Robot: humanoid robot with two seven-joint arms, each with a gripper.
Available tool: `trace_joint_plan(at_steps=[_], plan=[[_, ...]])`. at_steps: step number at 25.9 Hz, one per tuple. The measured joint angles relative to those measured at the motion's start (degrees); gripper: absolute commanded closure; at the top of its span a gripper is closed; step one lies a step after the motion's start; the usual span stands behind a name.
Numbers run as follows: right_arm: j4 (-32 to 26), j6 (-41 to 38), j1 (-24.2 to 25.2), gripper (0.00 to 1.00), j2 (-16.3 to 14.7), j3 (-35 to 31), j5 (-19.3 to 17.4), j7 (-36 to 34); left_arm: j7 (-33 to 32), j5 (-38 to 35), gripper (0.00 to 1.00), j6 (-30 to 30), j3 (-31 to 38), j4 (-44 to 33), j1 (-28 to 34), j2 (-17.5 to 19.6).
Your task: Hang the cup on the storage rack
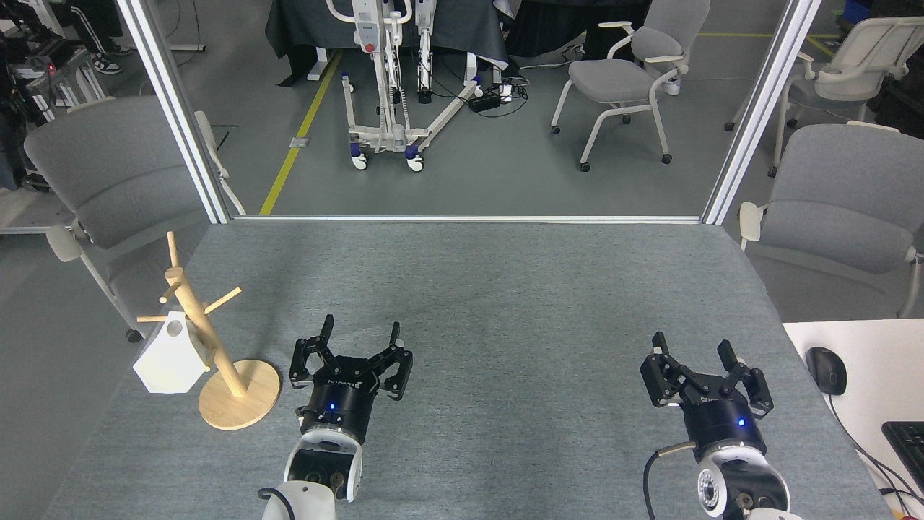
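The white faceted cup (170, 355) hangs from a peg on the left side of the wooden storage rack (206, 345), whose round base (242, 399) rests near the table's left edge. My left gripper (361, 332) stands open to the right of the rack, apart from it, with nothing between its fingers. My right gripper (690, 347) is open and empty over the table's near right part.
The grey felt table (476, 289) spreads between the two grippers. Grey chairs (108, 180) stand beyond its left and right sides. A white desk with a mouse (825, 370) and a keyboard adjoins the table at the right.
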Motion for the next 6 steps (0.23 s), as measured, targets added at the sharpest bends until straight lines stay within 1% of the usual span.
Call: trace_joint_plan(at_steps=[6], plan=[[1.04,0.0,0.01,0.01,-0.03,-0.01,-0.01,-0.25,0.1,0.14,0.01,0.25,-0.31,-0.54,1.09,0.04]])
